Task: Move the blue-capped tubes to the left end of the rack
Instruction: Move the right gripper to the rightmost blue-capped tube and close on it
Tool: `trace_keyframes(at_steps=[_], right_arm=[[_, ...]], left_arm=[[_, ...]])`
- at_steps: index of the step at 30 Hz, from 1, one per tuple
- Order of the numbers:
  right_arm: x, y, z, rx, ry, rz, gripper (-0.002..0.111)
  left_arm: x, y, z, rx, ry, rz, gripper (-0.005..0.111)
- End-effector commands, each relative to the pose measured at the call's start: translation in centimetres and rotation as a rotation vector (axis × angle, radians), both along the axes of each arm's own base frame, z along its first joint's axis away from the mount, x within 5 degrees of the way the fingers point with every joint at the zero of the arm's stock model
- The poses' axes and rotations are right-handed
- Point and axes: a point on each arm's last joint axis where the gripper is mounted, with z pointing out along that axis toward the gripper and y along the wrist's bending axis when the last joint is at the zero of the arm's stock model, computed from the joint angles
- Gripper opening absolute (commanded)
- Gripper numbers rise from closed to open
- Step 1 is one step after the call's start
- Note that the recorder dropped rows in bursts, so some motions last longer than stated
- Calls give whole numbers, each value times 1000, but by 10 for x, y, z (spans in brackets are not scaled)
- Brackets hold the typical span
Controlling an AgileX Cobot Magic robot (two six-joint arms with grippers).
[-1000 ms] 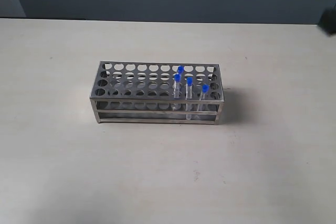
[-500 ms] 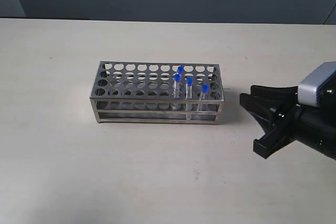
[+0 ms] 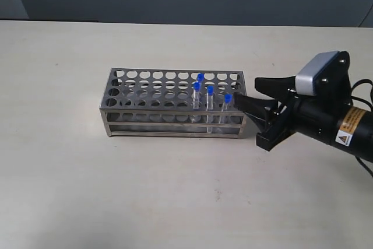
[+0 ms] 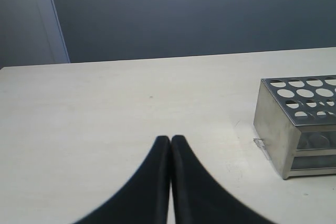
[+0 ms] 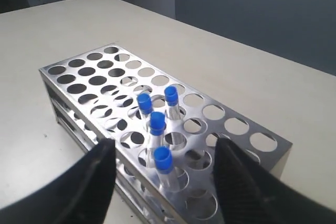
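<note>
With right gripper (image 5: pixel 165 148) spread wide at the right end of the rack (image 5: pixel 79 74), where the blue-capped tubes (image 5: pixel 156 124) cluster, straddle the nearest tube (image 5: pixel 162 161), pinch gently below its cap, lift straight up.

rack (image 4: pixel 273 124) cut by left wrist view's edge, right arm (image 3: pixel 326 122) cropped

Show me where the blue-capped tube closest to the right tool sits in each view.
Exterior view: that tube, rightmost of the four.
Left wrist view: not in it.
Right wrist view: closest cap, centred in the open right tool.
Shared landmark: the rack, in all three views.
</note>
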Motion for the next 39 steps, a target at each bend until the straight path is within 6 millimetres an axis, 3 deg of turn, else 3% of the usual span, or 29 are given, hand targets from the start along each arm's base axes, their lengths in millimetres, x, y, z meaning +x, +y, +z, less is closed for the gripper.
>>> trace_keyframes(at_steps=[1,12,19,26,31,33,36,39], right_arm=[[10,9,-11,13,11,55,54],[23,17,-42,10,56,112,54],[35,22,-45,34,39,117,54],[40,34,-50,7,42,141,40],[38,44,-56,9,67,127,38],[38,45,-56,13,68,117,27],[39,44,-56,15,68,108,3],[39,44,-56,15,69,105,0]], left_arm=[[0,0,2,2,-13,-4,1],[0,0,2,2,-13,-4,1],[0,0,2,2,-13,-4,1],[0,0,2,2,-13,-4,1],[0,0,2,2,-13,-4,1],[0,0,2,2,-13,-4,1],[0,0,2,2,-13,-4,1],[0,0,2,2,-13,-4,1]])
